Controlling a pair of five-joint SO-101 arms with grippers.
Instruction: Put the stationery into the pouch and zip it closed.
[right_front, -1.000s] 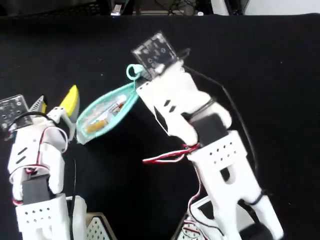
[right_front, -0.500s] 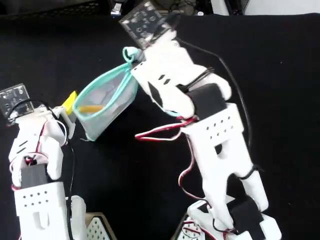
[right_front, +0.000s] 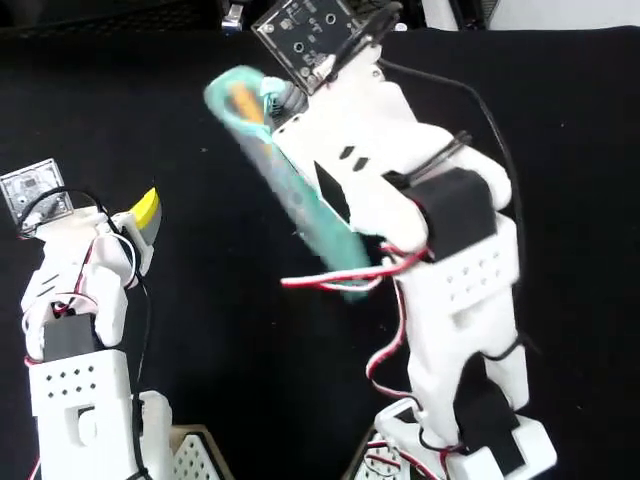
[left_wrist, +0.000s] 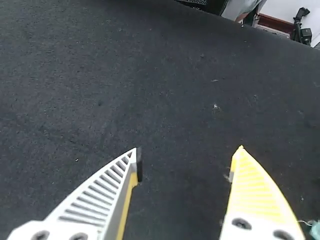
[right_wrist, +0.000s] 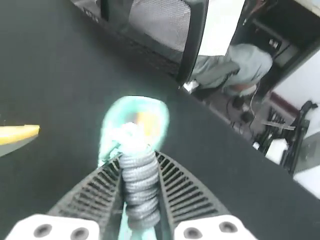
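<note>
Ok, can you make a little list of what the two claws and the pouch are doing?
pouch: teal pouch, hanging from the right claw, off the table
inside it: something orange
right claw: right claw shut on one end of the pouch
left claw: left claw open, holding nothing, over the black table

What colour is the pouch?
The pouch is mint green; the high view shows it best.

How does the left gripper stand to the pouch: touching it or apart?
Apart. The high view shows bare black table between the left gripper and the pouch, which hangs from the right gripper.
</note>
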